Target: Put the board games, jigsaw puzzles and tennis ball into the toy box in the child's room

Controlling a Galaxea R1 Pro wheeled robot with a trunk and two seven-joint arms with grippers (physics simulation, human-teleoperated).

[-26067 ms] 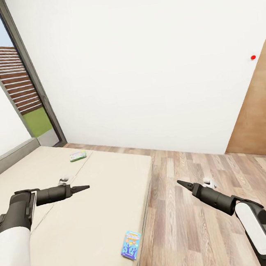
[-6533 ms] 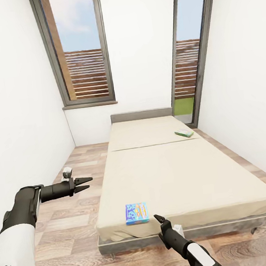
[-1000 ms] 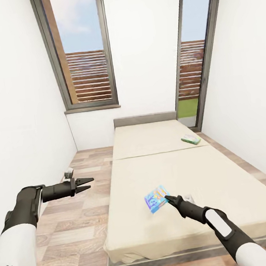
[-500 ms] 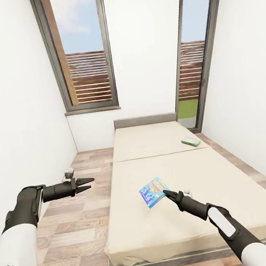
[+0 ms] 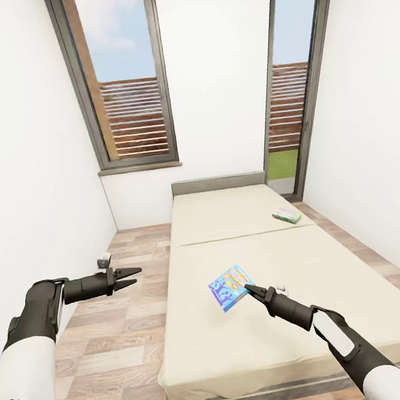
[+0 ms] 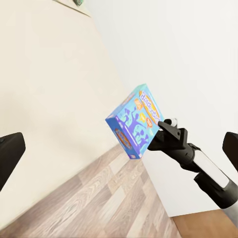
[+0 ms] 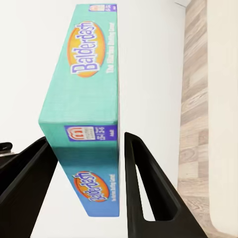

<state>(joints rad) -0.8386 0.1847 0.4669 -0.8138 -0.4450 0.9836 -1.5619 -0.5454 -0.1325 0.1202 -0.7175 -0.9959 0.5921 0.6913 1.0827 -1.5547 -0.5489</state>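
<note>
We see a glossy printed cardboard game box [image 5: 230, 288], matt cream cloth mattresses on the bed [image 5: 290, 332], a brown-grey wood-plank floor [image 5: 112, 353] with faint sheen, smooth matt white walls [image 5: 30, 182], and matt black plastic-looking gripper fingers [image 7: 148, 188].

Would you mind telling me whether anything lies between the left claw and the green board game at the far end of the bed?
Nothing visible does. The left claw hangs open over the wood floor beside the bed, and bare mattress lies between it and the green board game. The right claw, holding the blue board game, is off to one side.
</note>
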